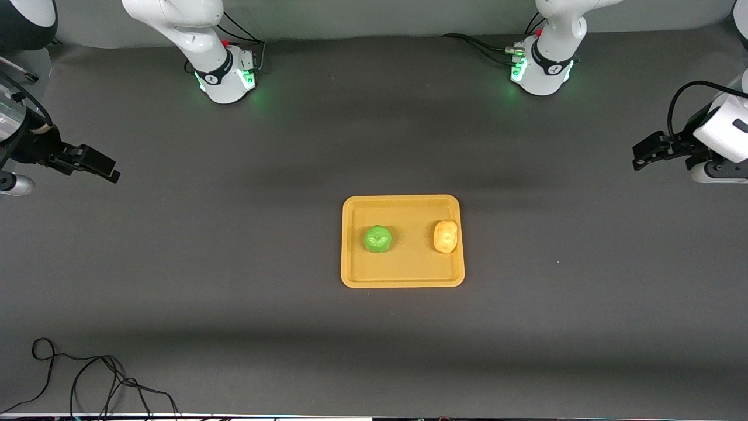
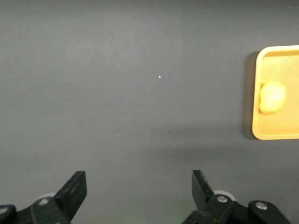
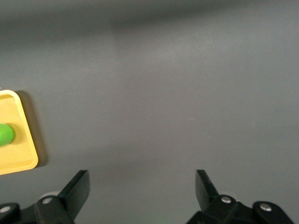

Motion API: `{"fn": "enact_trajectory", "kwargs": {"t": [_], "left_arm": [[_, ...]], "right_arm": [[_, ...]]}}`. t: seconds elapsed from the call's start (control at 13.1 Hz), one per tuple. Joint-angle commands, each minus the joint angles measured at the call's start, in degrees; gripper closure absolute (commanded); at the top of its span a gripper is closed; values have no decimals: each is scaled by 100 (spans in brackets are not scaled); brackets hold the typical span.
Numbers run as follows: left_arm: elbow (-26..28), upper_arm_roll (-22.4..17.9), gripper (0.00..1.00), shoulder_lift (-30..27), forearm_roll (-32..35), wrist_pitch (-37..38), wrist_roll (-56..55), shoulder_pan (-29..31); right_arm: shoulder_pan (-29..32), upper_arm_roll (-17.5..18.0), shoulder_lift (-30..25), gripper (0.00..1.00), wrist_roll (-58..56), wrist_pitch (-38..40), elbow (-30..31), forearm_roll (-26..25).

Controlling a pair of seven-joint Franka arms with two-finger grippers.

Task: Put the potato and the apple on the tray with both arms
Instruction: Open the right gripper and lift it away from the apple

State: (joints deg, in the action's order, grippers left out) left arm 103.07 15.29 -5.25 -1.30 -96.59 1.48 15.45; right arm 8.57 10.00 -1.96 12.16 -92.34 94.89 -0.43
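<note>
text: none legible | labels: none | numbers: none | signs: none

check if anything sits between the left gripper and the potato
Nothing visible does. The potato already lies on the tray beside the apple, with bare table between it and the open left gripper; the right gripper waits open.

- Front view: high camera, faces the two arm bases, looks steeply down on the whole table (image 1: 175,263); tray (image 1: 402,280) near the middle.
- Left wrist view: looks out past the left gripper (image 2: 139,189) over bare table, well clear of the tray (image 2: 275,133); only the tray's end with the potato (image 2: 272,97) shows.
- Right wrist view: same setup past the right gripper (image 3: 142,186); catches the tray (image 3: 21,161) end with the apple (image 3: 5,134).
- All three views share the tray.
</note>
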Motion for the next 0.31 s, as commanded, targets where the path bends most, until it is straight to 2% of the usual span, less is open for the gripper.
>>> {"fn": "enact_trajectory", "kwargs": {"t": [0.0, 0.23], "left_arm": [[64, -8, 0, -134, -142, -9, 116, -15], [117, -8, 0, -56, -72, -113, 124, -112]], "right_arm": [[66, 81, -50, 0, -625, -135, 188, -80], [66, 90, -59, 0, -697, -144, 258, -36]]}}
